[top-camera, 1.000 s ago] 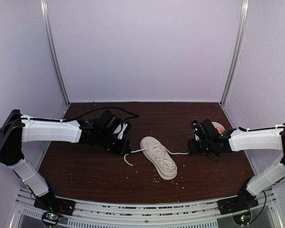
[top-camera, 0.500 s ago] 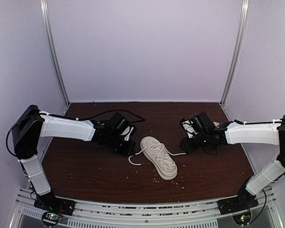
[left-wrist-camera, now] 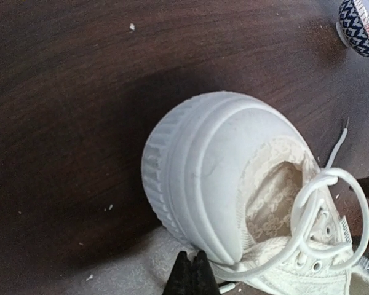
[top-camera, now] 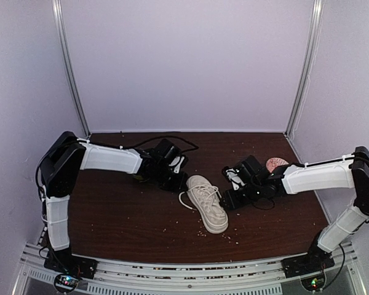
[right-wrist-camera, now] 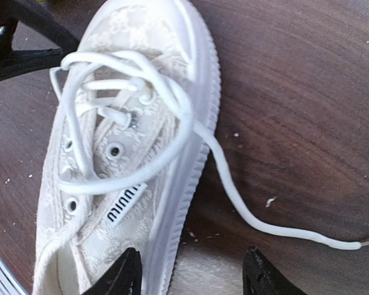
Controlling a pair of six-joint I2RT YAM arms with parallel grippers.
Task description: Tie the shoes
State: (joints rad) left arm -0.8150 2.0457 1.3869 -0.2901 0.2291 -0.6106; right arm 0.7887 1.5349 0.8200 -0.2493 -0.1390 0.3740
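The off-white sneaker lies on the dark wooden table between my arms. My left gripper sits at its far rounded rubber end. In the left wrist view its jaws are pressed together on the white lace, which loops back to the eyelets. My right gripper is beside the shoe's right side. In the right wrist view it is open and empty, straddling the sole edge. The other lace lies loose on the wood.
A blue patterned bowl shows at the left wrist view's top right. A pinkish bowl stands at the table's far right, behind my right arm. Small crumbs are scattered over the table. White walls enclose three sides.
Both grippers have moved inward to the shoe. The left lace went from stretched out to a slack loop. The right lace, taut to the right gripper before, now lies loose.
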